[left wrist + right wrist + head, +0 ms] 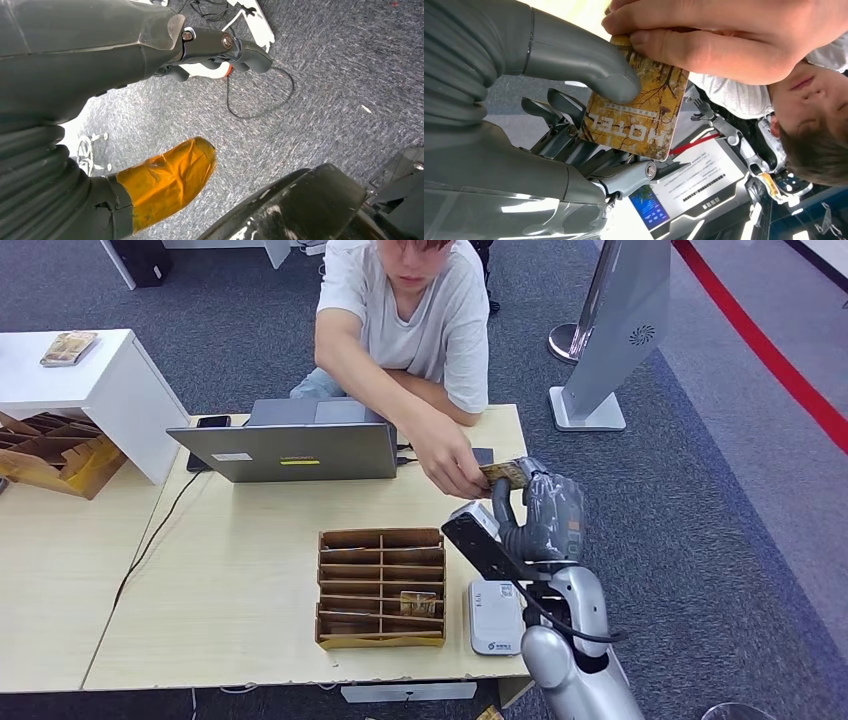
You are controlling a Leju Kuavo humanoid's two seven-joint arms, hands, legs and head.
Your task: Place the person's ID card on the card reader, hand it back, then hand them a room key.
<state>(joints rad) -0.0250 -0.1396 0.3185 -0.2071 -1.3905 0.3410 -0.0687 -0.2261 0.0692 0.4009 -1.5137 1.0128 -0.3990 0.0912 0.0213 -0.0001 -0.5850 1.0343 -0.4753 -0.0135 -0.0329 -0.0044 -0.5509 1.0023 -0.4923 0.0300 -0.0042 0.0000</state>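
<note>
Right hand (574, 100) pinches key (636, 117); person's hand (724, 40) grips its edge. Early release drops it. Left hand (165, 175) hangs empty, fingers apart.

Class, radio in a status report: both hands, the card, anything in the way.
Right robot hand pinching hotel key card. Person's hand gripping the same card. Left robot hand hanging over floor, fingers unclear. Nothing blocking handover.

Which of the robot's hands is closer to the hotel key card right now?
Right. The right hand pinches the key card while the person's hand takes it; the left hand hangs over the carpet floor.
</note>
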